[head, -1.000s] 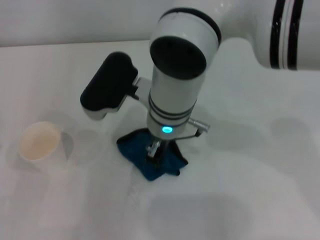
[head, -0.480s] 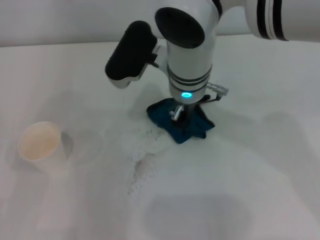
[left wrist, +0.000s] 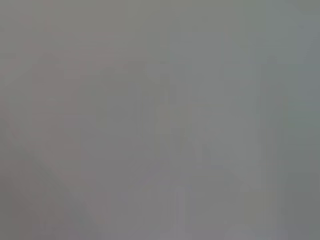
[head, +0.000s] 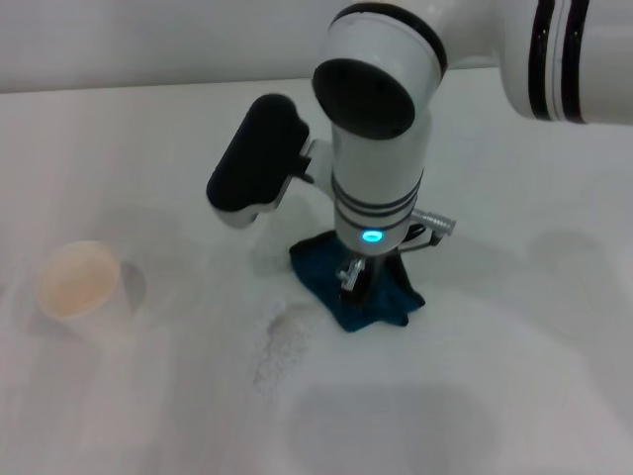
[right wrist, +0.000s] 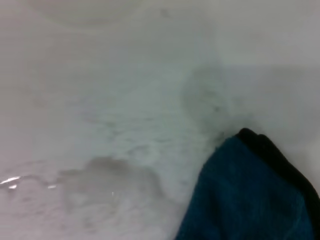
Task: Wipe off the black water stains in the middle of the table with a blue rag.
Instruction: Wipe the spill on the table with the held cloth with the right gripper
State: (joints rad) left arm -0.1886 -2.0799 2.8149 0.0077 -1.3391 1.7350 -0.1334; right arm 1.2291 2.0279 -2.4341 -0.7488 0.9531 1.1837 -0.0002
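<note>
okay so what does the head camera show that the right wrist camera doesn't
Only the head view shows the right arm's claw planted on the blue rag, a white paper cup off to the left, and a faint grey speckled residue beside the rag. Only the right wrist view shows a close look at the rag's black edging and a thin wet smear. Both show the rag and the white table.

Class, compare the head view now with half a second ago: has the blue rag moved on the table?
Yes. The blue rag, under the right pincer, has slid toward the robot, closer to the faint stain residue; the paper cup stayed put.
</note>
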